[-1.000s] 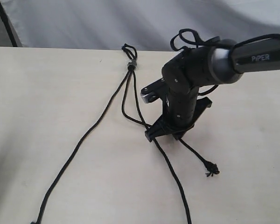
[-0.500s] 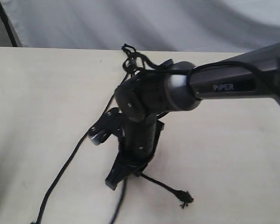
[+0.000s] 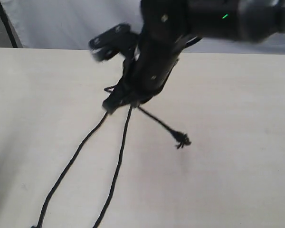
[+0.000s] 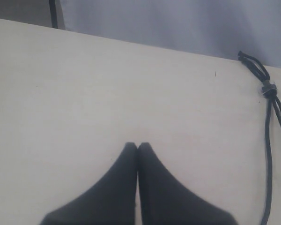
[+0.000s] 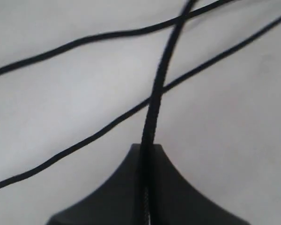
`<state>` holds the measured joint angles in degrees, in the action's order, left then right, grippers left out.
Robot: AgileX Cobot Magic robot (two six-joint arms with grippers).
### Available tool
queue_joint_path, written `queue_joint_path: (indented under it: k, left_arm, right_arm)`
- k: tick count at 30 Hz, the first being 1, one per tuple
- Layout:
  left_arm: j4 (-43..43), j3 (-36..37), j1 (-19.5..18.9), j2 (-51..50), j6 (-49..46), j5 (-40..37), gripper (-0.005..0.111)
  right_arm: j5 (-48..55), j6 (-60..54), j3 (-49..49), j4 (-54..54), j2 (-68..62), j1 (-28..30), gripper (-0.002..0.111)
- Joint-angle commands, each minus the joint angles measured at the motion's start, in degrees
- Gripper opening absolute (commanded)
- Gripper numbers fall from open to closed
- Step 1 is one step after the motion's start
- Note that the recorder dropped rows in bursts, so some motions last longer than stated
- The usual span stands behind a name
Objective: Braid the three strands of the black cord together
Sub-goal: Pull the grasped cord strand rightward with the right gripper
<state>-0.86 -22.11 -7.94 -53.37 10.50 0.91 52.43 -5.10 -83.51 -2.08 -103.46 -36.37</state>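
Blurred by motion, my right gripper (image 3: pixel 115 103) hangs well above the pale table near the far middle, shut on one strand (image 5: pixel 155 93) that runs straight out from between its closed fingers. That arm hides the cord's joined end in the exterior view. Two long strands (image 3: pixel 71 164) (image 3: pixel 116 171) trail toward the front edge. A short strand ends in a frayed tip (image 3: pixel 183 140) to the right. In the left wrist view the grey band (image 4: pixel 268 89) and little loop (image 4: pixel 252 63) lie near the table's far edge. My left gripper (image 4: pixel 137 145) is shut and empty, well apart from the cord.
The table (image 3: pixel 228 185) is a plain pale surface. A grey cloth backdrop (image 3: pixel 61 23) hangs behind its far edge. The right arm's dark body (image 3: pixel 156 52) looms over the cord's upper part. The left arm does not show in the exterior view.
My right arm swept left across the cord, then back toward the far edge, carrying its strand. The frayed tip was dragged left and farther back; the long strands now lie side by side.
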Motion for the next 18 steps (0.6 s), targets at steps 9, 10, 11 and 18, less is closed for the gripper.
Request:
queue_joint_path:
  k: [9, 10, 11, 18]
  left_arm:
    - [0.0, -0.3, -0.2, 0.0, 0.0, 0.1, 0.000]
    - [0.0, -0.3, -0.2, 0.0, 0.0, 0.1, 0.000]
    - [0.0, -0.3, -0.2, 0.0, 0.0, 0.1, 0.000]
    - [0.0, -0.3, -0.2, 0.0, 0.0, 0.1, 0.000]
  right_arm:
    - [2.1, 4.8, 0.2, -1.9, 10.5, 26.4, 0.000]
    - [1.9, 5.1, 1.0, -1.9, 10.4, 27.9, 0.000]
    - [1.5, 5.4, 1.9, -1.8, 10.2, 29.3, 0.000]
    - [-7.3, 5.9, 10.9, -1.6, 5.1, 32.8, 0.000]
